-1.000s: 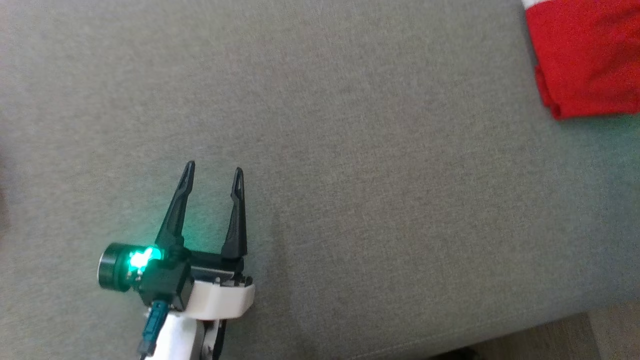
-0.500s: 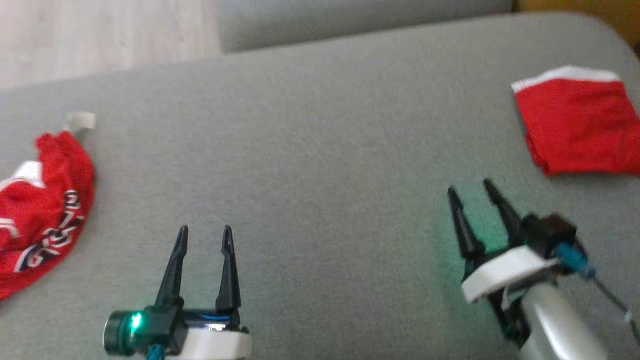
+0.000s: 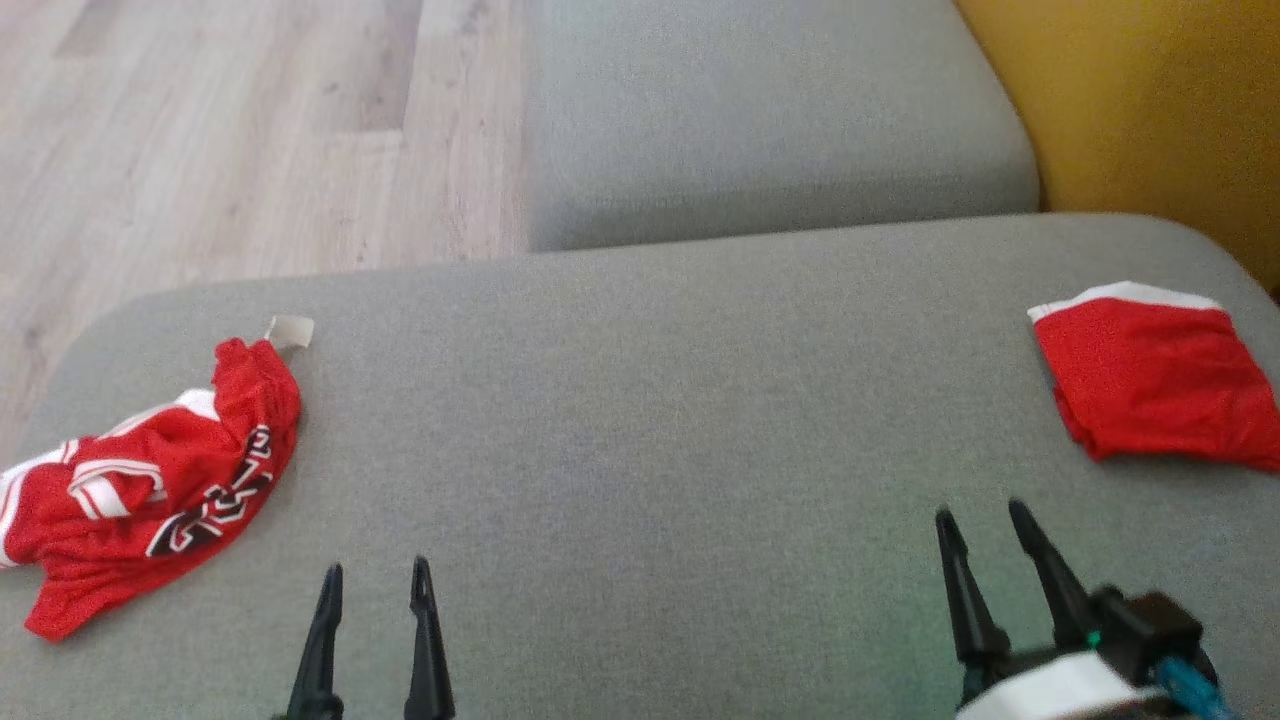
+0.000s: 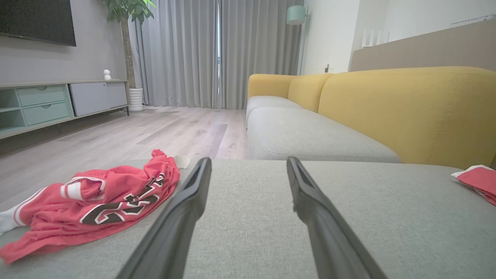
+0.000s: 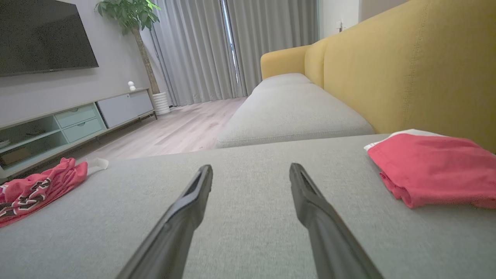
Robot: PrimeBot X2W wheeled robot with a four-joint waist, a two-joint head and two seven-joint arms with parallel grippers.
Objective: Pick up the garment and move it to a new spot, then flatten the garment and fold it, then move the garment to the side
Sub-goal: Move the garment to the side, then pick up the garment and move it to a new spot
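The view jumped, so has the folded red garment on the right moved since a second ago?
No. The folded red garment sits just as near the right corner of the grey cushion; the camera tilted.

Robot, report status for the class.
Left gripper, right gripper open, empty. Crumpled red lettered jersey untouched, left on grey cushion. Folded red cloth far right.

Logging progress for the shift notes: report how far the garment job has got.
Done, apparently: one folded red garment lies at the right of the cushion. In hand: nothing; the left gripper and right gripper are open and empty. Left: the crumpled red jersey on the left needs picking up, flattening, folding, moving aside.
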